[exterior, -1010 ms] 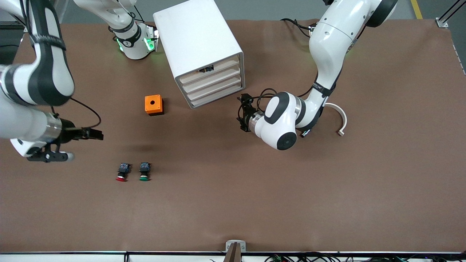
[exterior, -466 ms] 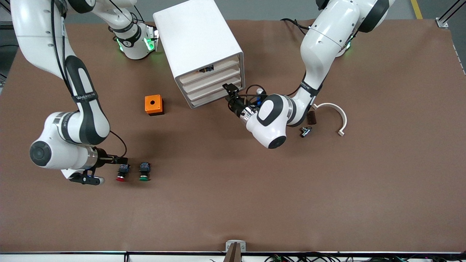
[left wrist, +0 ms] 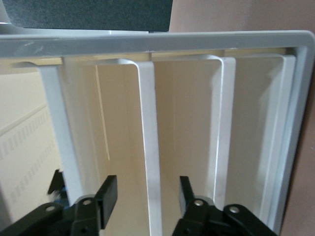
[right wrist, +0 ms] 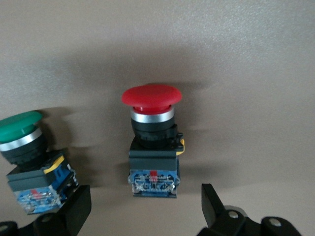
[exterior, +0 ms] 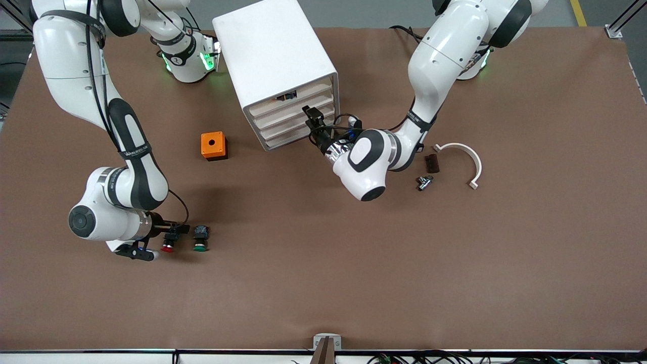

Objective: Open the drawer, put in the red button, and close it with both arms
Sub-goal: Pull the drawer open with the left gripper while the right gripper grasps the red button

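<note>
The red button (exterior: pixel 168 242) lies on its side on the table, red cap toward the front camera; it also shows in the right wrist view (right wrist: pixel 151 142). My right gripper (exterior: pixel 178 231) is open at table level, one finger (right wrist: pixel 78 206) on each side of the button's black and blue body end (right wrist: pixel 145 211). The white cabinet (exterior: pixel 273 55) has all drawers shut. My left gripper (exterior: pixel 312 120) is open at its front, and its fingers (left wrist: pixel 109 194) straddle a white drawer lip (left wrist: pixel 147 147), about at the second drawer (exterior: pixel 295 108).
A green-capped button (exterior: pixel 200 240) lies right beside the red one, toward the left arm's end; it also shows in the right wrist view (right wrist: pixel 27 157). An orange box (exterior: pixel 213 145) stands near the cabinet. A white curved piece (exterior: pixel 475 157), a dark block (exterior: pixel 431 163) and a small metal part (exterior: pixel 423 182) lie by the left arm.
My right gripper has come down and across to the red button. My left gripper has moved up to the cabinet's drawer fronts. The buttons and drawers have not moved.
</note>
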Motion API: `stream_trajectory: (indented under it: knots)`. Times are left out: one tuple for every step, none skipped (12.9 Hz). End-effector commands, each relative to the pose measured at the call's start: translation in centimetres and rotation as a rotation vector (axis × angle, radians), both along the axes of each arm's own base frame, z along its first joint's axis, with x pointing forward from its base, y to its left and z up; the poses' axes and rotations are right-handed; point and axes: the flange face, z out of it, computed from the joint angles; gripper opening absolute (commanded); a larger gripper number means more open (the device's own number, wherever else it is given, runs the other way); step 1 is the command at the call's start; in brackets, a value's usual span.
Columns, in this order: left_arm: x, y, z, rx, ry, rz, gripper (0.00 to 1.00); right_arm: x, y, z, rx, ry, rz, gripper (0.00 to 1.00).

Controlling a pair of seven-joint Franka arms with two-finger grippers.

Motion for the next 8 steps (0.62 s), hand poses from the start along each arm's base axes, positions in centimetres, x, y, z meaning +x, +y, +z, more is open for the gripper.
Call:
stream_trajectory:
  knots:
    - [-1.0,-1.1,-0.8,0.005,0.034,-0.01,0.42,0.5,-0.4,-0.4,0.012,-0.001,-0.03,0.78]
    - [-1.5,-1.6,-0.8,0.006,0.034,-0.021,0.32,0.5,-0.6,-0.5,0.011,-0.002,-0.033,0.65]
    - [-1.5,-1.6,-0.7,0.004,0.033,-0.02,0.24,0.5,-0.6,-0.5,0.013,-0.002,-0.03,0.53]
    - [-1.5,-1.6,-0.7,0.003,0.036,-0.018,0.14,0.5,-1.1,-0.5,0.014,-0.003,-0.034,0.38]
    - [-1.4,-1.7,-0.6,-0.002,0.044,-0.006,0.04,0.7,-1.8,-0.4,0.014,-0.006,-0.045,0.26]
    - [-1.1,-1.4,-0.6,-0.001,0.048,0.002,0.01,0.8,-2.0,-0.3,0.015,-0.007,-0.048,0.16]
    - [-0.6,-1.0,-0.6,0.0,0.043,0.01,0.01,1.2,-1.9,0.1,0.016,-0.015,-0.047,0.11]
    - [0.3,-0.2,-0.7,0.002,0.038,0.025,0.01,1.5,-1.8,0.8,0.016,-0.027,-0.043,0.06]
